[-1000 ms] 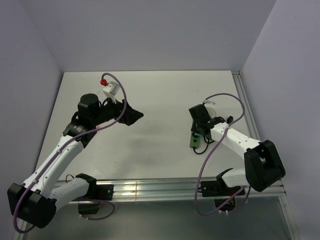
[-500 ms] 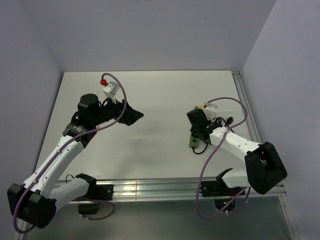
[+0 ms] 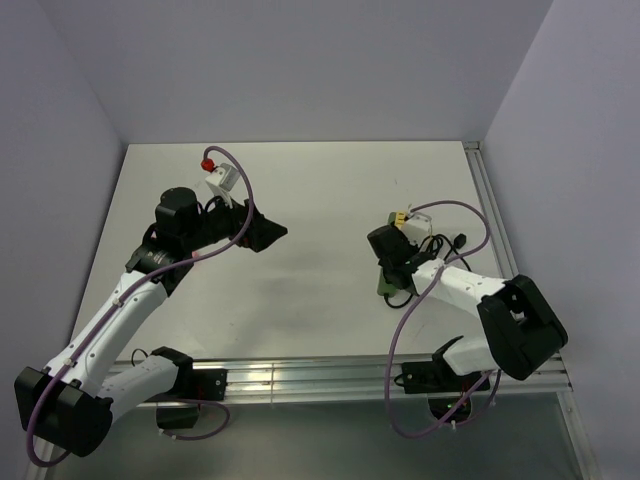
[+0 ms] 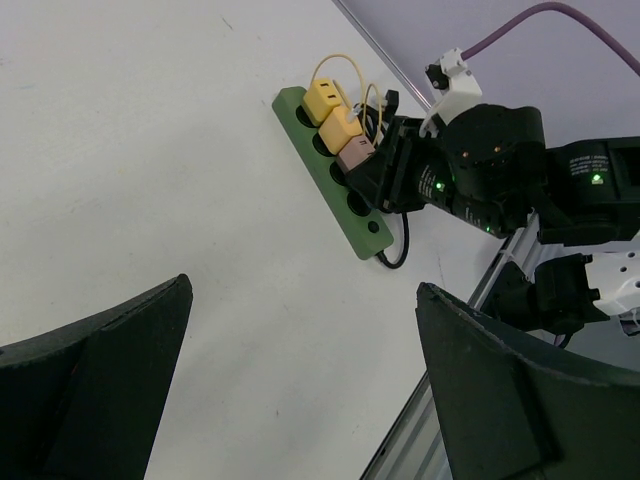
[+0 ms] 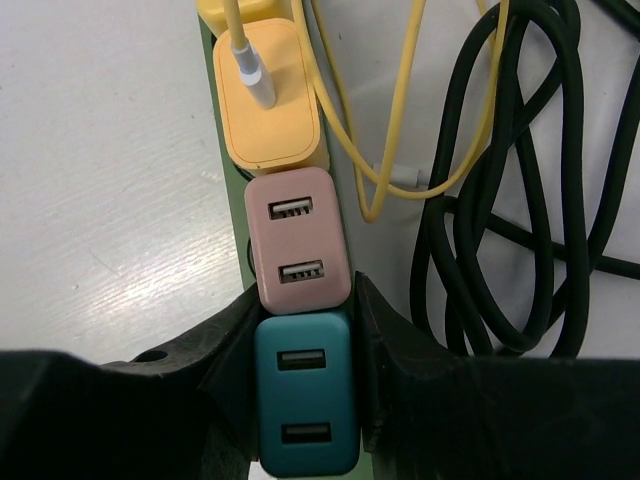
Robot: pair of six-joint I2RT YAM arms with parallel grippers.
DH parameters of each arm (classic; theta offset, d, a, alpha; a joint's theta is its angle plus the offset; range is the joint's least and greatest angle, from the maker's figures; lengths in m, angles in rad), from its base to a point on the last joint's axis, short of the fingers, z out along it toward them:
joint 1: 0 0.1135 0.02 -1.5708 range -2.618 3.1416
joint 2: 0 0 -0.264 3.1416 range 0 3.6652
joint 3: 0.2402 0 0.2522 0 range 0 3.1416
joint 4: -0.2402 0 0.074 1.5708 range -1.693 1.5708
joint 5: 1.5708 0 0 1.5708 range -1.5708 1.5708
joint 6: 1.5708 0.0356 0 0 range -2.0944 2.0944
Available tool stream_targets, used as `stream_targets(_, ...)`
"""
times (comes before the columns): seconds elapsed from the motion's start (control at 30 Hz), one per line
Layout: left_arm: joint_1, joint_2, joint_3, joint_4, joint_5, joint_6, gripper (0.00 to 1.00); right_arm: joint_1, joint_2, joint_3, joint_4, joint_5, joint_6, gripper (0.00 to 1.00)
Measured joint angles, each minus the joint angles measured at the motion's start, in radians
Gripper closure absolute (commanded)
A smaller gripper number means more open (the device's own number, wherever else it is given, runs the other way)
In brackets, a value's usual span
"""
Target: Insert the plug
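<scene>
My right gripper (image 5: 305,305) is shut on a teal plug (image 5: 304,390) with two USB ports, one finger on each long side. The plug stands over the green power strip (image 5: 212,60) and touches a pink plug (image 5: 297,240). Its prongs are hidden, so how deep it sits cannot be told. Past the pink plug sits a yellow plug (image 5: 270,100). From above, the right gripper (image 3: 390,250) covers the middle of the strip (image 3: 384,285). My left gripper (image 3: 270,232) hangs open above bare table, well left of the strip (image 4: 365,232).
A coiled black cable (image 5: 520,200) and a thin yellow cable (image 5: 400,150) lie right beside the strip. A white camera with a red cap (image 3: 215,172) sits on my left gripper. An aluminium rail (image 3: 300,380) runs along the table's near edge.
The right gripper has moved down a little. The left arm has not moved.
</scene>
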Motion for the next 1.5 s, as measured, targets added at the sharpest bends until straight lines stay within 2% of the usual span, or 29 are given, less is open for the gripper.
stream_targets(0.27, 0.0, -0.001, -0.005, 0.006, 0.008, 0.0, 0.01, 0.071, 0.055, -0.051, 0.134, 0.15, 0.036, 1.0)
stream_targets(0.5, 0.0, -0.002, -0.006, 0.006, 0.01, 0.0, 0.01, 0.074, 0.036, 0.005, 0.023, 0.145, 0.103, 1.0)
stream_targets(0.6, 0.0, -0.002, -0.006, 0.006, 0.01, 0.0, 0.01, 0.074, 0.022, 0.02, -0.024, 0.114, 0.132, 0.91)
stream_targets(0.63, 0.0, -0.002, -0.006, 0.006, 0.011, 0.0, 0.01, 0.074, 0.016, 0.02, -0.032, 0.104, 0.135, 0.84)
stream_targets(0.7, 0.0, -0.002, -0.006, 0.006, 0.011, 0.0, 0.01, 0.074, 0.004, 0.024, -0.053, 0.08, 0.138, 0.76)
stream_targets(0.73, 0.0, -0.002, -0.006, 0.006, 0.011, 0.0, 0.01, 0.074, 0.0, 0.029, -0.066, 0.069, 0.138, 0.65)
stream_targets(0.8, 0.0, -0.002, -0.006, 0.006, 0.011, 0.0, 0.01, 0.076, -0.004, 0.043, -0.102, 0.043, 0.138, 0.54)
stream_targets(1.17, 0.0, -0.002, -0.006, 0.007, 0.013, 0.0, 0.0, 0.131, -0.047, 0.123, -0.324, -0.153, 0.149, 0.43)
stream_targets(1.5, 0.0, -0.002, -0.006, 0.007, 0.02, 0.0, 0.01, 0.135, -0.045, 0.19, -0.44, -0.168, 0.145, 0.42)
